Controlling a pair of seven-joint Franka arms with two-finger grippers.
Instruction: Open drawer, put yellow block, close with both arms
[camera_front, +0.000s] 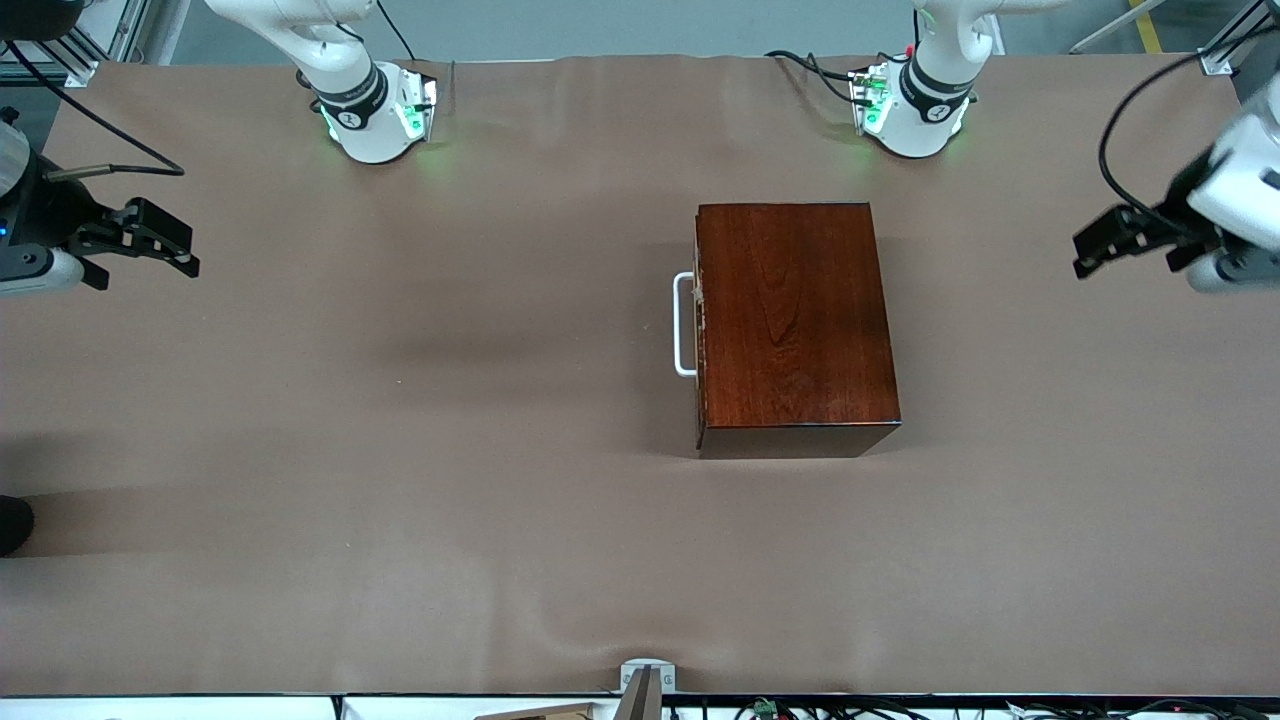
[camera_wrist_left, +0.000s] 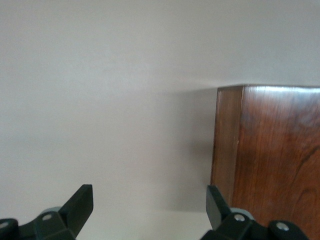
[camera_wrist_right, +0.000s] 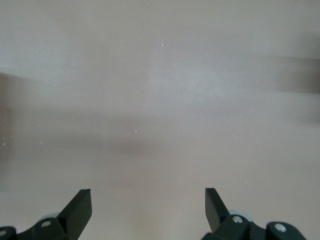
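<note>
The dark mahogany box (camera_front: 795, 310) stands on the table nearer the left arm's end. Its drawer is shut, with only the white U-shaped handle (camera_front: 684, 324) showing on the side that faces the right arm's end. The yellow block is out of view. My left gripper (camera_front: 1120, 262) is open and empty, in the air over the left arm's end of the table. Its wrist view shows the open gripper (camera_wrist_left: 150, 205) and a corner of the box (camera_wrist_left: 270, 160). My right gripper (camera_front: 150, 262) is open and empty over the right arm's end, and its wrist view (camera_wrist_right: 148, 205) shows only bare table.
The brown table cover (camera_front: 400, 450) lies flat around the box. A small metal bracket (camera_front: 647, 680) sits at the table edge nearest the front camera. A dark object (camera_front: 12, 522) pokes in at the right arm's end.
</note>
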